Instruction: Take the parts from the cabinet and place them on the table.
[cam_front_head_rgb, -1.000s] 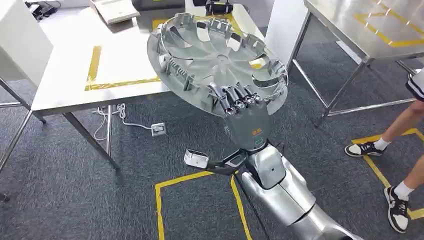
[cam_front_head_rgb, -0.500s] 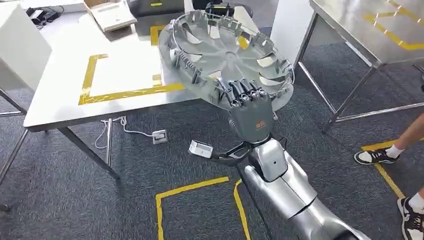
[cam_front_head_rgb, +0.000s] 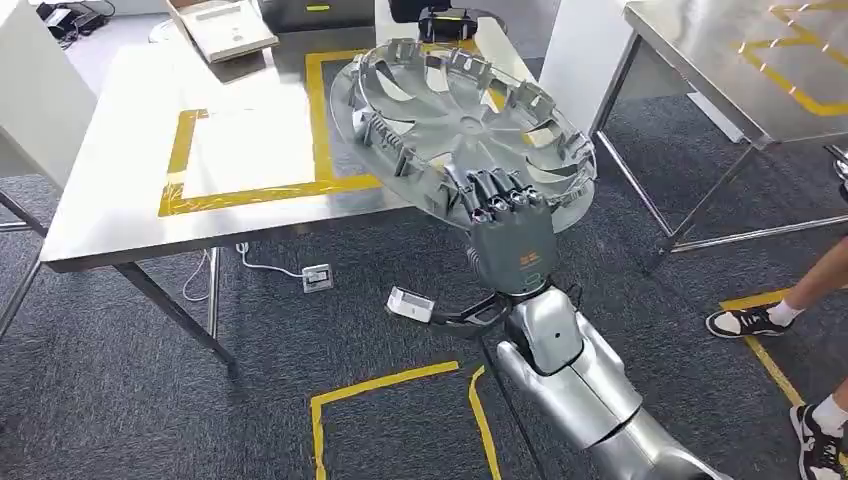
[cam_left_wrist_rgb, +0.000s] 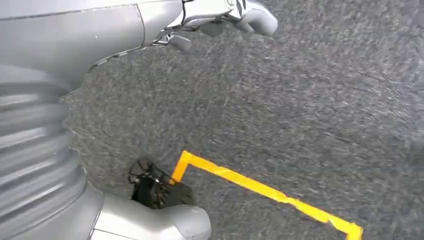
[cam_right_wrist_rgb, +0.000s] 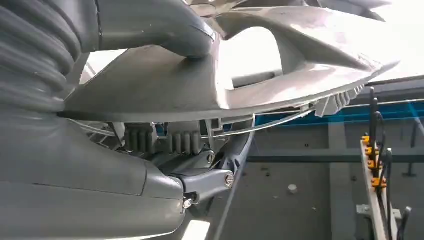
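A large silver wheel cover (cam_front_head_rgb: 455, 125), inner side up with ribbed clips round its rim, is held tilted over the near right corner of the steel table (cam_front_head_rgb: 110, 210). My right hand (cam_front_head_rgb: 510, 235) grips its near rim, fingers curled over the edge. In the right wrist view the thumb (cam_right_wrist_rgb: 165, 30) presses on the cover (cam_right_wrist_rgb: 280, 70) from one side while the fingers (cam_right_wrist_rgb: 165, 140) clamp the other. My left hand (cam_left_wrist_rgb: 220, 12) hangs over grey carpet with nothing in it, fingers apart.
A yellow tape rectangle (cam_front_head_rgb: 250, 190) marks the tabletop. A flat box (cam_front_head_rgb: 222, 25) and dark gear lie at the table's far end. A second steel table (cam_front_head_rgb: 740, 70) stands at right. A person's legs and shoes (cam_front_head_rgb: 745, 295) are at the right edge. Cables and a power strip (cam_front_head_rgb: 317, 277) lie under the table.
The whole view has shifted as I moved closer to the table. The wheel cover in my right hand now reaches farther over the tabletop. The person's feet have moved rightward.
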